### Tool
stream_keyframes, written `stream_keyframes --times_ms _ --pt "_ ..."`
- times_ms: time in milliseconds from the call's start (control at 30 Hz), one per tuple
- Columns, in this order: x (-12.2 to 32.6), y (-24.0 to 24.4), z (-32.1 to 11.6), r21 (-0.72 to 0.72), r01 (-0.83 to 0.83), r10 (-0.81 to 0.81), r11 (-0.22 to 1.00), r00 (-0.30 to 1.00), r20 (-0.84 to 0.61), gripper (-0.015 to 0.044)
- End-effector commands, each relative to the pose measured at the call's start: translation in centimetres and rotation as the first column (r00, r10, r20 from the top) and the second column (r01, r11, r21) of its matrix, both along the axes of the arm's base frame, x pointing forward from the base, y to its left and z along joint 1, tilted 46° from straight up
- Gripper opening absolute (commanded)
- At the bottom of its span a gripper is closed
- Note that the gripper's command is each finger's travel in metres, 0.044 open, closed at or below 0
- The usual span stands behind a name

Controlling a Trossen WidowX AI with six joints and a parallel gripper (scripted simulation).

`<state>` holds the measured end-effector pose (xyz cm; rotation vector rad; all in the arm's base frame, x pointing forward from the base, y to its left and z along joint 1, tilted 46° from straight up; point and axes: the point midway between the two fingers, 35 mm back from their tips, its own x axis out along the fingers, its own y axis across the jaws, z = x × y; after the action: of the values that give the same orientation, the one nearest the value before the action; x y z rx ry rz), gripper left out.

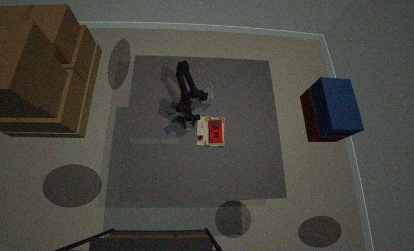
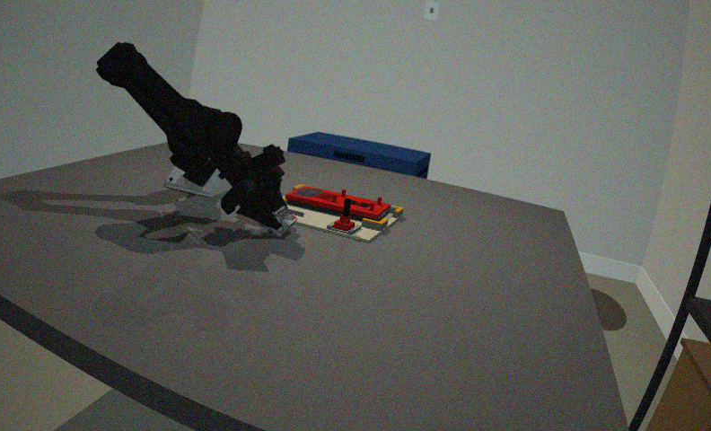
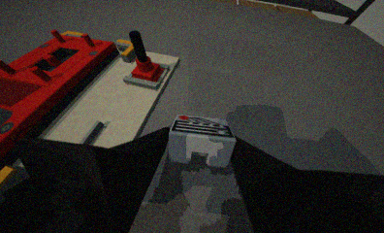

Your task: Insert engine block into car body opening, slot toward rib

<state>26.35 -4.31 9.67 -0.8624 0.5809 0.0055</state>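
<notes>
The engine block (image 1: 188, 126) (image 2: 286, 217) (image 3: 203, 149) is pale grey with dark stripes and a red dot on top. It sits slightly askew between the fingertips, low over the table beside the board. My gripper (image 1: 188, 123) (image 3: 198, 135) is slightly opened around it; whether the block touches the table is unclear. The red car body (image 1: 211, 132) (image 2: 321, 201) (image 3: 22, 78) lies on the cream board (image 1: 204, 136) (image 2: 316, 218) (image 3: 83, 109), with several upright red posts. Its opening (image 1: 215, 135) (image 3: 56, 59) is dark. The block's slot and the rib are not clearly visible.
A red piece with a black handle (image 1: 200, 137) (image 2: 344, 223) (image 3: 148, 72) stands at the board's near corner. A dark bar (image 3: 95, 132) lies on the board near the gripper. Yellow corner brackets hold the car body. Cardboard boxes (image 1: 16, 102) and a blue box (image 1: 336, 105) (image 2: 348, 146) stand beyond the table.
</notes>
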Motion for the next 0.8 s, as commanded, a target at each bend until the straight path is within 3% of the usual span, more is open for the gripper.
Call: stream_keyframes --times_ms 0,100,767 --pt "0.0 0.0 0.0 0.0 0.001 -0.001 1.0 1.0 0.001 0.0368" --pt "0.0 0.0 0.0 0.0 0.001 -0.001 1.0 1.0 0.001 0.044" --pt "-3.3 1.4 2.4 -0.002 0.003 -0.003 1.0 1.0 -0.009 0.044"
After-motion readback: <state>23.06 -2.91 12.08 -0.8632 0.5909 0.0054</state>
